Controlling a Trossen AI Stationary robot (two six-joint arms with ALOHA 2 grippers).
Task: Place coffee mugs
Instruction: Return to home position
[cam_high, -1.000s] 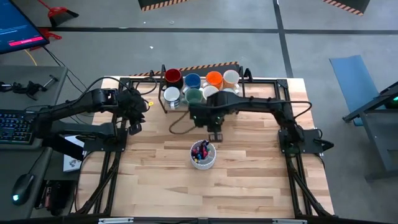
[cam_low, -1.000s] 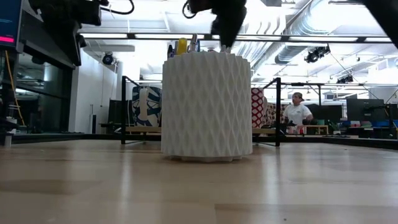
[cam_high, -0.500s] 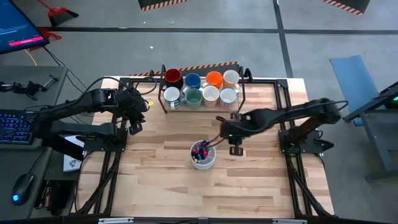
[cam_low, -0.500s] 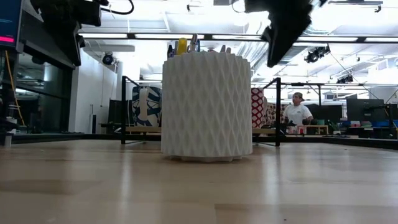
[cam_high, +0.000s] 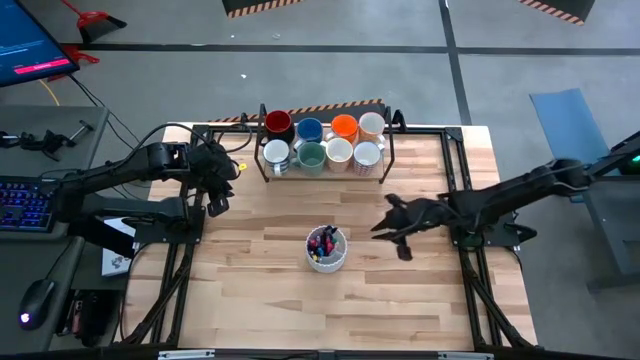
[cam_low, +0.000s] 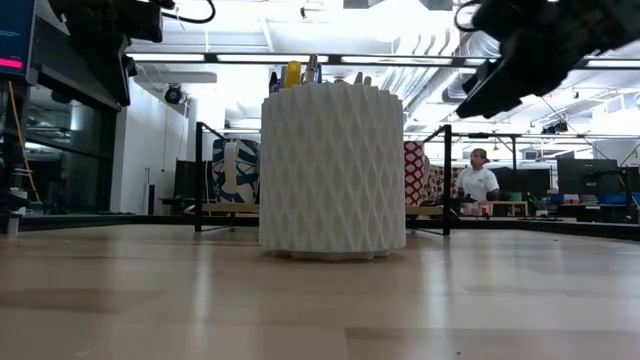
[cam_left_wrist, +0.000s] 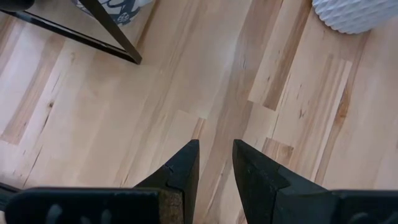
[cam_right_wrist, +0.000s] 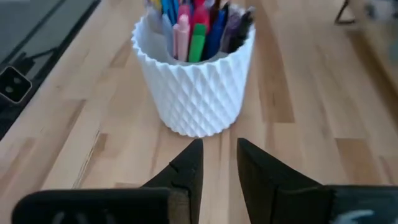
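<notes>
Several coffee mugs stand in two rows inside a black frame at the table's far middle: dark red, blue, orange and cream behind, white, green and two more white ones in front. My left gripper hangs open over bare wood left of the frame. My right gripper is open, holds nothing, and points at the white pen cup from the table's right.
The white ribbed pen cup, full of coloured pens, stands at the table's middle and fills the low view. One leg of the frame shows ahead of my left gripper. A person sits in the room far behind.
My right gripper has drawn back from beside the mug frame toward the table's right edge, sinking a little and tipping from pointing down to about halfway to level. It now stands right of the pen cup. The mugs and the pen cup have stayed in place.
</notes>
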